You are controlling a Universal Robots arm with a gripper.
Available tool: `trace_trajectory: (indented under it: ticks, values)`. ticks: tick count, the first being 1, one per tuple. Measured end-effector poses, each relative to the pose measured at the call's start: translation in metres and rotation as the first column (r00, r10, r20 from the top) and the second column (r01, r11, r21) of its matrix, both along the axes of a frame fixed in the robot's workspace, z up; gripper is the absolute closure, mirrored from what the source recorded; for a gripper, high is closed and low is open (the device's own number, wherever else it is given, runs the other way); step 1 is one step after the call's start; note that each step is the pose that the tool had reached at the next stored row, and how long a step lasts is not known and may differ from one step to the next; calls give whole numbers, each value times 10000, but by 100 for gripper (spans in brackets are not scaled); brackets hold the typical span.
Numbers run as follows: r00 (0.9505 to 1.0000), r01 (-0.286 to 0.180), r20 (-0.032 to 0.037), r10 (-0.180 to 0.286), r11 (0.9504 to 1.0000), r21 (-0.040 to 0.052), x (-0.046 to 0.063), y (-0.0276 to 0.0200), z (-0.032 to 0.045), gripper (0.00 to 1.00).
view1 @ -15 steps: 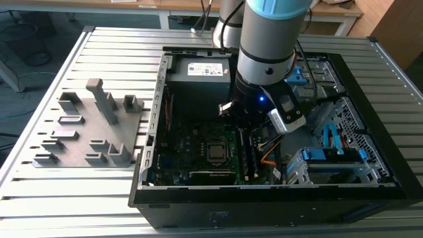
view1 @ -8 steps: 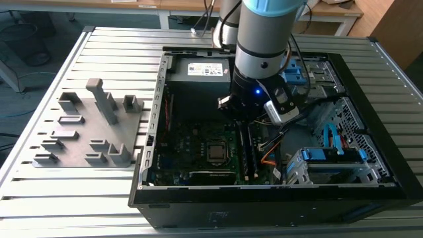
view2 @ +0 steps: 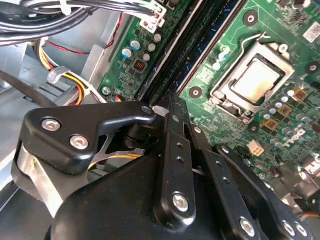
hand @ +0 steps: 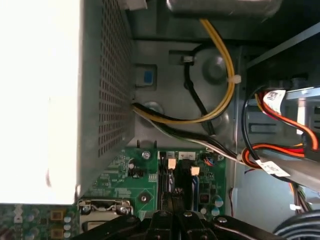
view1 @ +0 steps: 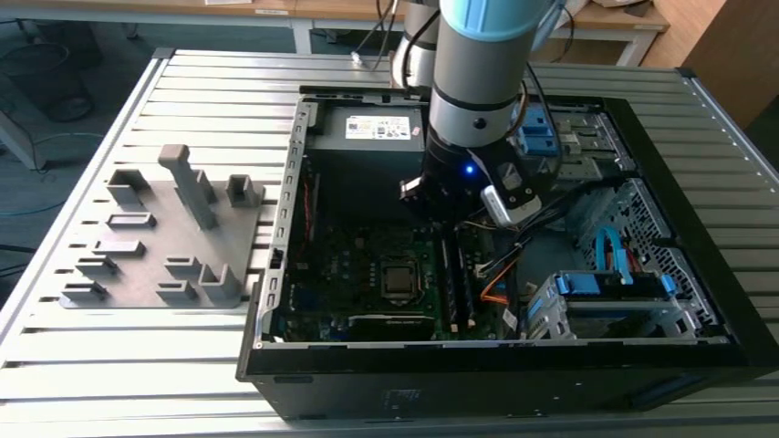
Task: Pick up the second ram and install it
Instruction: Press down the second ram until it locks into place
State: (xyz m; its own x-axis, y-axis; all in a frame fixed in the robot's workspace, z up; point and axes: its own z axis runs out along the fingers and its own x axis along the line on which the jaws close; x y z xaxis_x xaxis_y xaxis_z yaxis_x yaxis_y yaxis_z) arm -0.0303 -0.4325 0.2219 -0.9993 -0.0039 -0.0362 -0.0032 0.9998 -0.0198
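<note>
In the exterior view my gripper (view1: 442,224) is down inside the open computer case (view1: 280,274), over the far end of the memory slots by the power supply. Two long dark sticks stand edge-on side by side in those slots. The one in line with my fingertips is the second ram (view1: 446,274). In the second wrist view the gripper (view2: 169,102) is shut, its tips together at the end of the second ram (view2: 192,50). I cannot tell whether the tips touch it. The gripper (hand: 172,214) also points at the slots in the first wrist view.
The processor socket (view2: 255,82) lies beside the slots. Bundled cables (hand: 220,100) run along the case wall near the pale power supply (hand: 45,100). A drive cage (view1: 608,292) fills the case's right side. A grey fixture (view1: 159,237) sits on the table at the exterior view's left.
</note>
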Motion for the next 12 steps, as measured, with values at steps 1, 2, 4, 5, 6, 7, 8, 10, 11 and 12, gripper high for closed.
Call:
trace_trajectory:
  ticks: [1, 2, 4, 5, 6, 7, 8, 10, 11, 12]
  values:
    - [10000, -6, -3, 6, 10000, -6, -1, -1, -16, 90]
    - [10000, -12, -4, 12, 10000, -10, -1, -1, -32, 90]
    - [10000, -20, -7, 20, 10000, -14, -1, -1, -58, 90]
    - [10000, -21, -5, 21, 10000, -13, -1, -1, -64, 90]
    - [10000, -21, -3, 21, 10000, -9, -1, 0, -65, 90]
    - [10000, -21, -1, 21, 10000, -7, 0, 1, -59, 90]
    - [10000, -21, 4, 21, 10000, 9, 0, 3, -41, 90]
    - [10000, -21, 3, 21, 10000, 8, 0, 3, 33, 90]
    - [10000, -21, -2, 21, 10000, -4, -1, 1, 78, 90]
    - [10000, -21, 1, 21, 10000, 0, 0, 1, 104, 90]
